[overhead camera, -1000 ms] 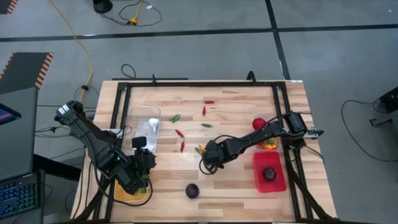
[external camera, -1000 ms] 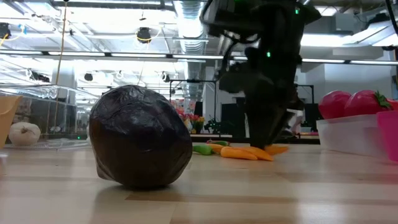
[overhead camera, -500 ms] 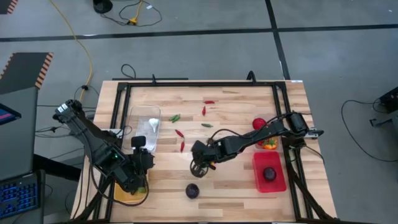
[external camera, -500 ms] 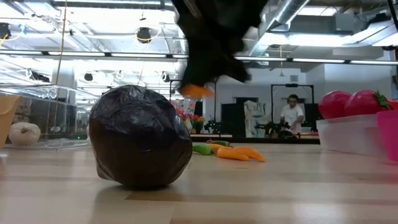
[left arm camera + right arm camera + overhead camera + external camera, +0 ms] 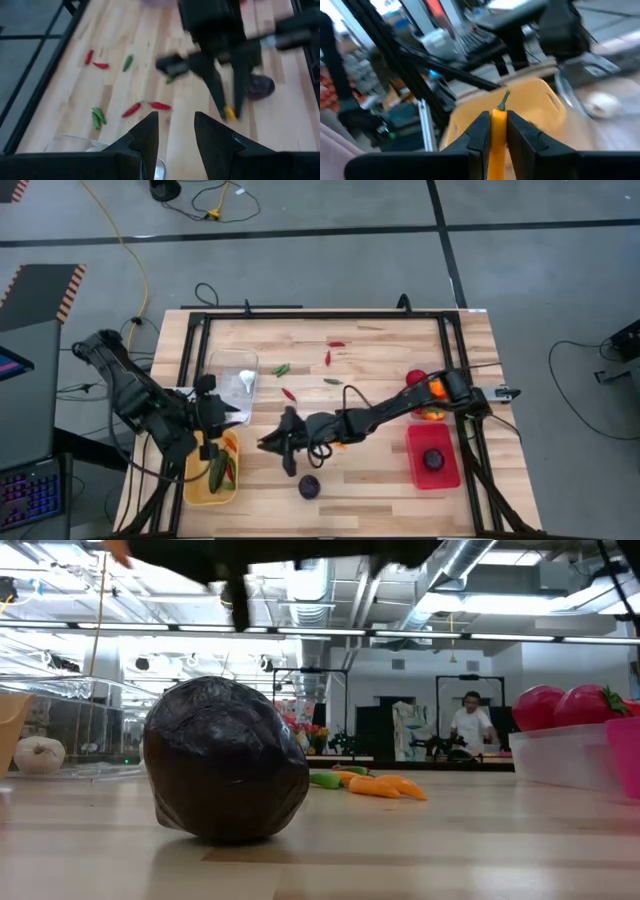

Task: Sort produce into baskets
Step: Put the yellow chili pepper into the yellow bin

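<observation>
From the high view I have the right gripper (image 5: 268, 444) stretched across toward the yellow basket (image 5: 197, 490), the right wrist view shows its fingers pinched on 1 orange chilli (image 5: 497, 137) aimed at that basket for the drop, and the left gripper (image 5: 173, 131) hangs half-open, holding nothing.

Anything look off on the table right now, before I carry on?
Nothing stands out. The right gripper holds an orange chilli upright, heading for the yellow bin. Loose chillies and a purple round lie unsorted on the table, undamaged.
</observation>
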